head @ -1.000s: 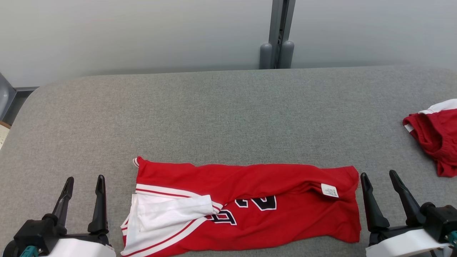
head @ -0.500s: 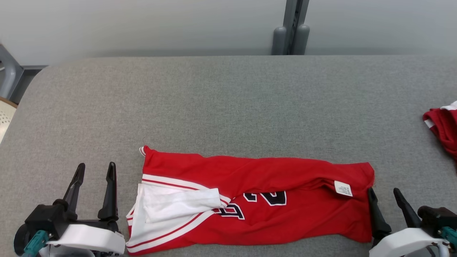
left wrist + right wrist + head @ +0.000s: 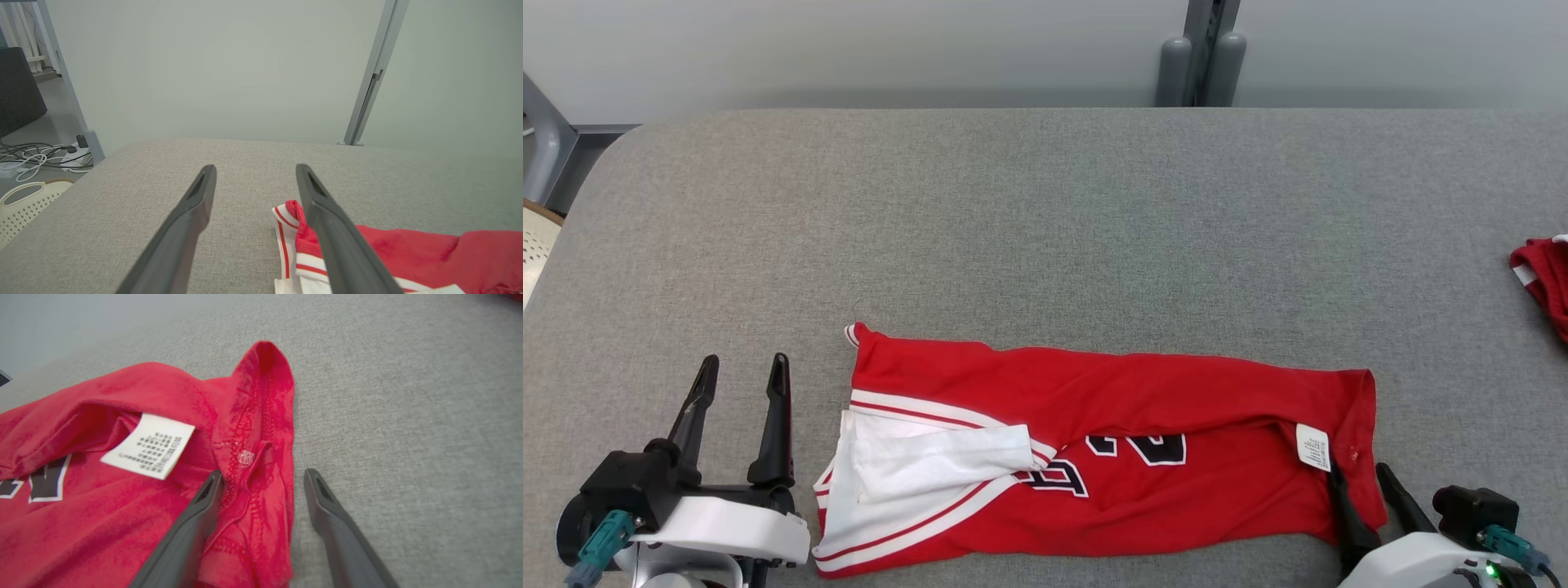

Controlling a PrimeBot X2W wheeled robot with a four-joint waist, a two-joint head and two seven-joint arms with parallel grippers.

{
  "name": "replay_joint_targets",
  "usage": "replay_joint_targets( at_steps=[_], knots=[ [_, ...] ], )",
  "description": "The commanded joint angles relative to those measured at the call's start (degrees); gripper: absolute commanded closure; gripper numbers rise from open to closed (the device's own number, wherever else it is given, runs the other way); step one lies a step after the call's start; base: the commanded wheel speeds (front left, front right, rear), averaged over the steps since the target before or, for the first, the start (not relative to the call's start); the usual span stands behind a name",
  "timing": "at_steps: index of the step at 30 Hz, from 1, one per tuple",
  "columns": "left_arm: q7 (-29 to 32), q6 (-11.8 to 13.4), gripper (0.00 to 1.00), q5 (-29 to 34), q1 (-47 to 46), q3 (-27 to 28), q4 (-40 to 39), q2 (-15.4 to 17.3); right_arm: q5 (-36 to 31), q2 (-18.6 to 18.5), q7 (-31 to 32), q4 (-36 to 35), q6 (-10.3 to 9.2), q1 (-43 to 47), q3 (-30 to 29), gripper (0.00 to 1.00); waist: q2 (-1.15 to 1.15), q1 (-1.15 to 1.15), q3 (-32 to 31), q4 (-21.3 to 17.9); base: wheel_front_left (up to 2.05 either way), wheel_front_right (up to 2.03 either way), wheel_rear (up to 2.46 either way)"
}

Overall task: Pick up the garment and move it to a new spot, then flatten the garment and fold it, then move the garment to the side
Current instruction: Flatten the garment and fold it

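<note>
The garment, a red jersey with white trim and black numbers, lies in a long folded band near the table's front edge. A white label shows near its right end. My right gripper is open and straddles that right edge. In the right wrist view the red hem runs between the two fingers of this gripper, with the label to their left. My left gripper is held open above bare table just left of the garment. In the left wrist view it has the garment's corner past its right finger.
The grey padded table stretches wide behind the garment. A second red cloth lies at the far right edge. A grey post stands behind the table. A pale basket and cables are on the floor to the left.
The head camera has shifted. My right gripper has moved down to straddle the garment's right edge. The left gripper has kept its place beside the garment.
</note>
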Motion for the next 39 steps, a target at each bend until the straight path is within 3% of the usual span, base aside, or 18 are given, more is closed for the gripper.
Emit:
replay_joint_targets(
  at_steps=[1,2,3,13,26,39],
  knots=[
    [-0.2,0.0,0.00,0.2,-0.8,0.2,0.2,0.2,0.7,0.1,0.9,1.9,0.01,0.1,0.9,0.57,0.00,0.00,0.0,0.0,0.00,0.00,0.00],
    [-0.3,0.0,0.00,0.2,-0.8,0.2,0.2,0.1,0.9,0.2,0.7,2.5,0.01,-0.1,1.2,0.91,0.00,0.00,0.0,0.0,0.00,0.00,0.00],
    [-0.3,0.0,0.00,0.3,-0.8,0.2,0.2,0.1,1.5,0.2,0.3,3.0,0.01,-0.4,1.4,1.00,0.00,0.00,0.0,0.0,0.00,0.00,0.00],
    [-0.7,0.2,0.00,0.3,-0.2,0.4,0.1,0.2,1.5,-1.5,-3.0,2.5,-0.14,-0.3,-3.0,1.00,0.00,0.00,-0.3,-0.4,0.00,0.00,0.00],
    [-0.7,0.6,0.00,0.1,1.0,0.3,-0.3,0.3,0.8,-4.9,-2.8,-1.9,-0.05,3.0,-8.0,1.00,0.00,0.00,-1.4,-1.6,0.00,0.00,0.00],
    [0.4,1.0,0.00,-0.1,3.0,-0.5,-0.7,1.0,2.5,-1.8,11.0,-27.1,0.01,4.8,2.2,1.00,0.00,0.00,-5.2,-2.8,0.00,0.00,0.00]
  ],
)
